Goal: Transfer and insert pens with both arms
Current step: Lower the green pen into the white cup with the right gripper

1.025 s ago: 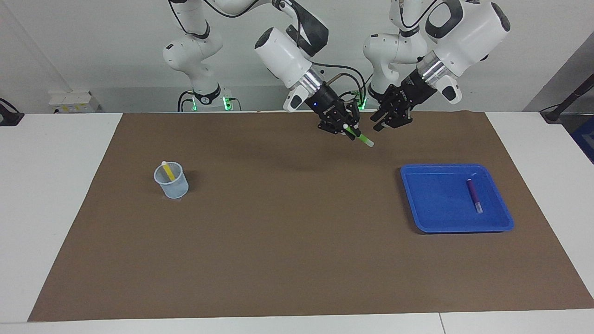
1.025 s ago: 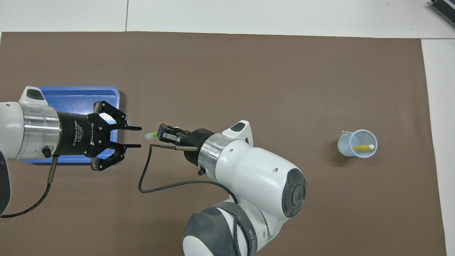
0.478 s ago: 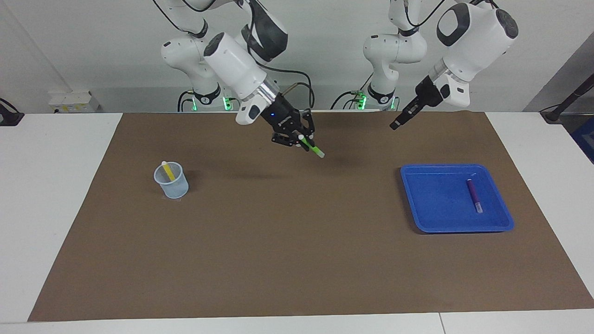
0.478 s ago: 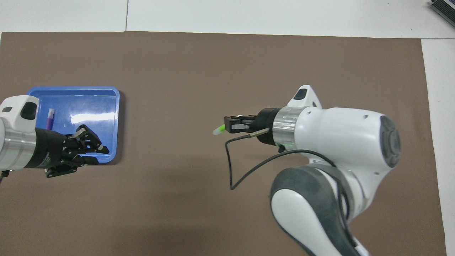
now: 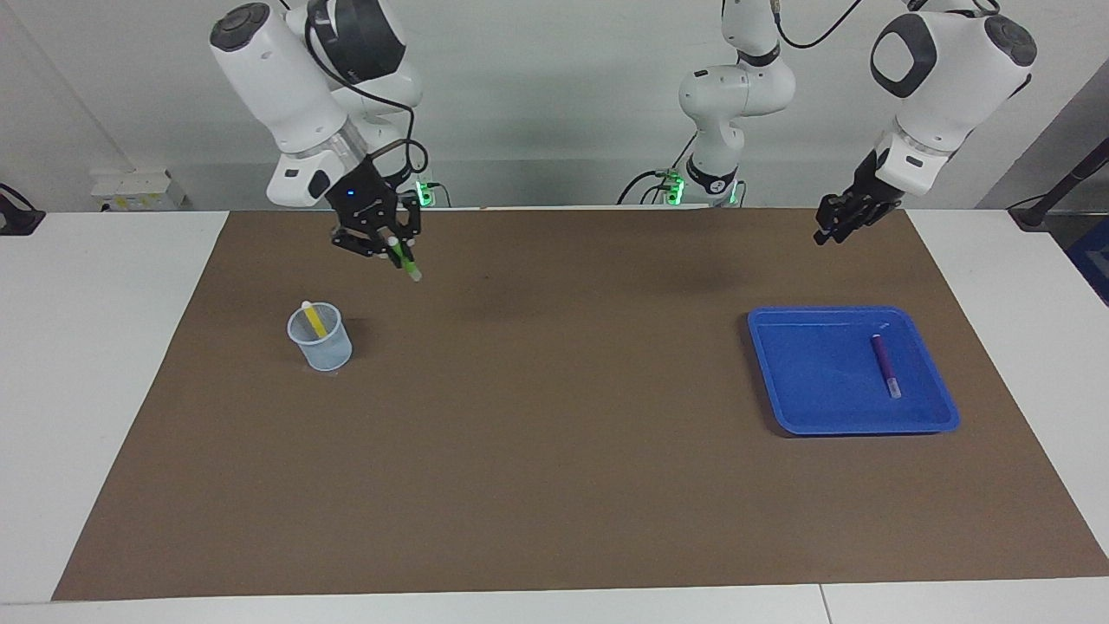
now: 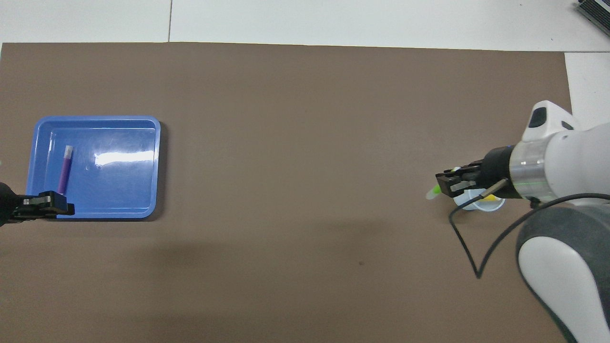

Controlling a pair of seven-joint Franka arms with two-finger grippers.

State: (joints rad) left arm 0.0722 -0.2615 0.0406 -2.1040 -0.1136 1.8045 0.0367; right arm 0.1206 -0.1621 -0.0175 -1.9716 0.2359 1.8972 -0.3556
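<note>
My right gripper (image 5: 390, 246) (image 6: 441, 184) is shut on the green pen (image 5: 405, 263) (image 6: 432, 192), which slants down with its whitish tip lowest. It hangs in the air just beside the clear cup (image 5: 321, 343) (image 6: 476, 203). From overhead it covers part of the cup. A yellow pen (image 5: 313, 321) leans inside the cup. The purple pen (image 5: 885, 366) (image 6: 64, 166) lies in the blue tray (image 5: 814, 381) (image 6: 119, 190). My left gripper (image 5: 825, 234) (image 6: 66, 208) is open and holds nothing. It is raised over the tray's edge nearest the robots.
A brown mat (image 5: 554, 451) covers most of the white table. The tray is at the left arm's end and the cup at the right arm's end. A black cable (image 6: 469, 252) loops from the right wrist.
My right gripper has carried the green pen from the middle of the table to the cup. My left gripper has drawn back from the handover spot toward its own end, to the tray's near edge.
</note>
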